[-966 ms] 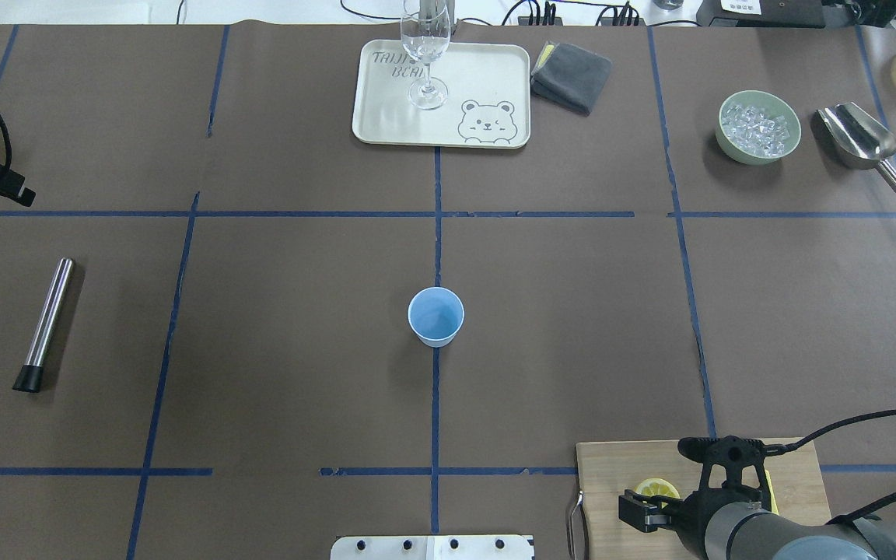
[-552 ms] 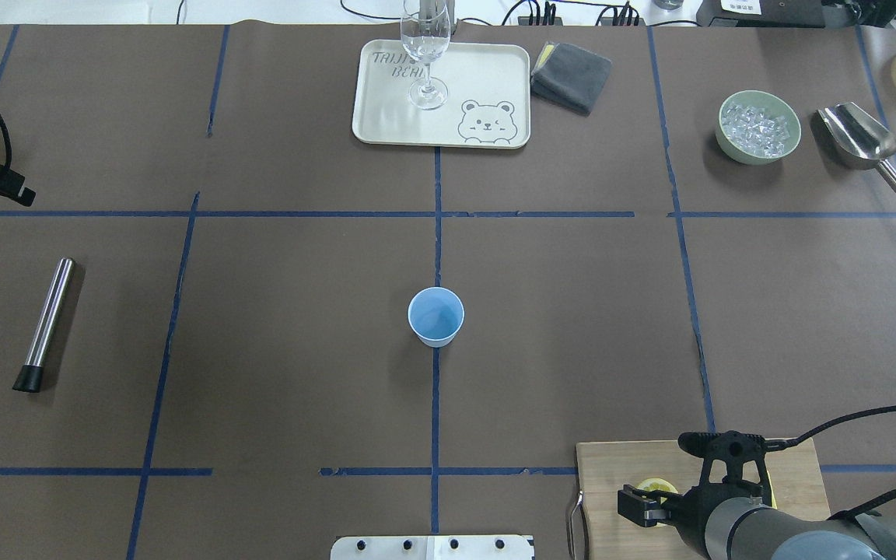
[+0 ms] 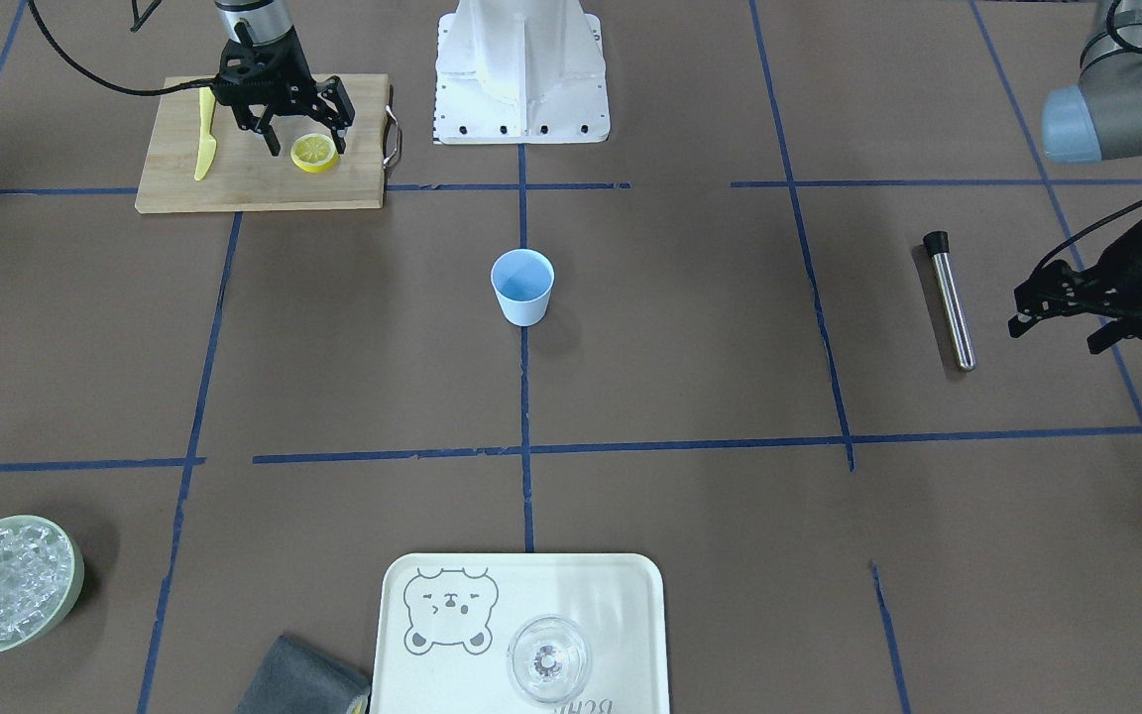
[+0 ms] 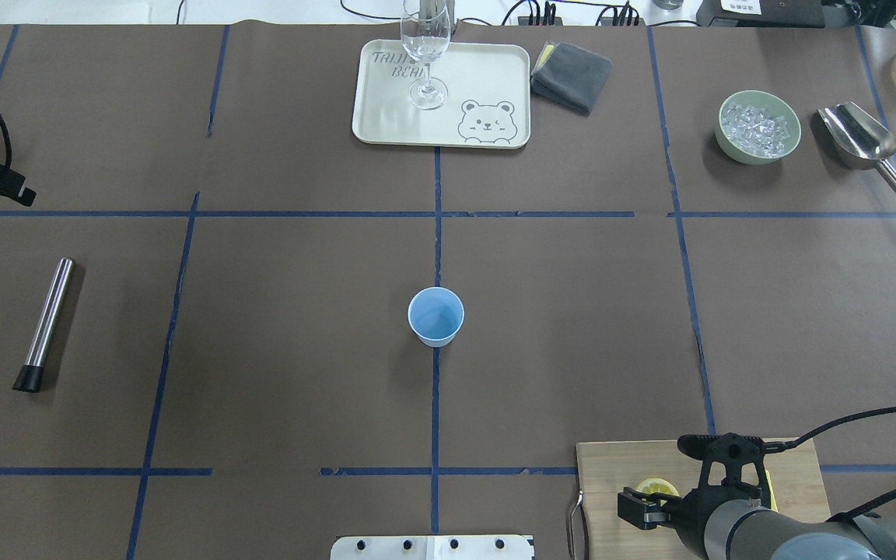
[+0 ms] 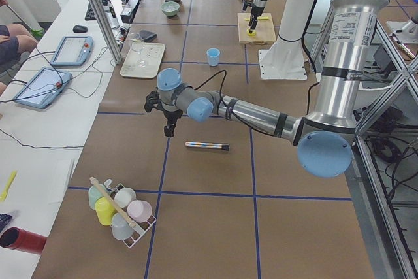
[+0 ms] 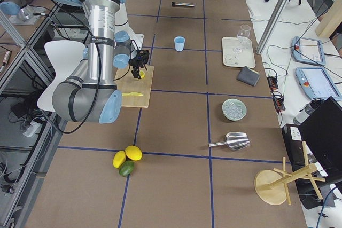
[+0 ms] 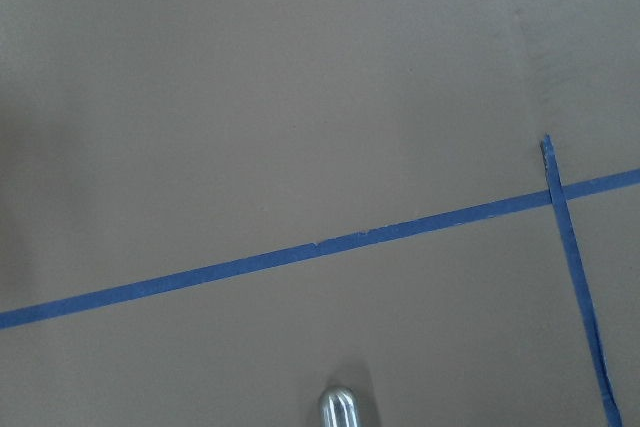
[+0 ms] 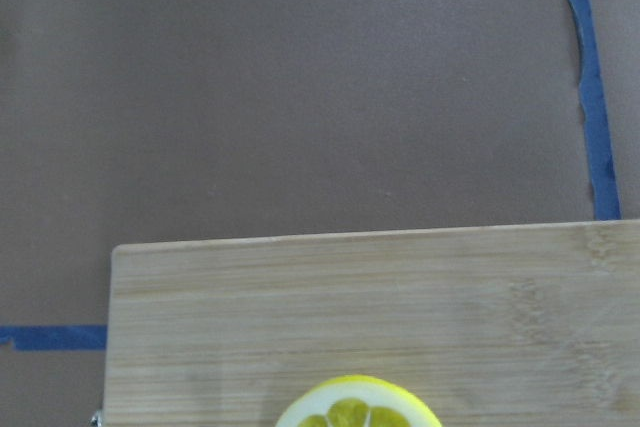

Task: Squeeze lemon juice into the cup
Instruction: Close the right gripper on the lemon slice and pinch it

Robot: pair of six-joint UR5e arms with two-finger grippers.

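The lemon (image 8: pixel 358 411) lies on a wooden board (image 8: pixel 500 317) at the bottom edge, brown table (image 8: pixel 300 87) with blue tape (image 8: pixel 592 127) beyond.

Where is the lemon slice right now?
Front-facing view, top left: the lemon lies on the cutting board, below the open right gripper, knife alongside.

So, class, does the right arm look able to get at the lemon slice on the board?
Probably yes: its open claw hangs just above the lemon slice on the board, with nothing between them.
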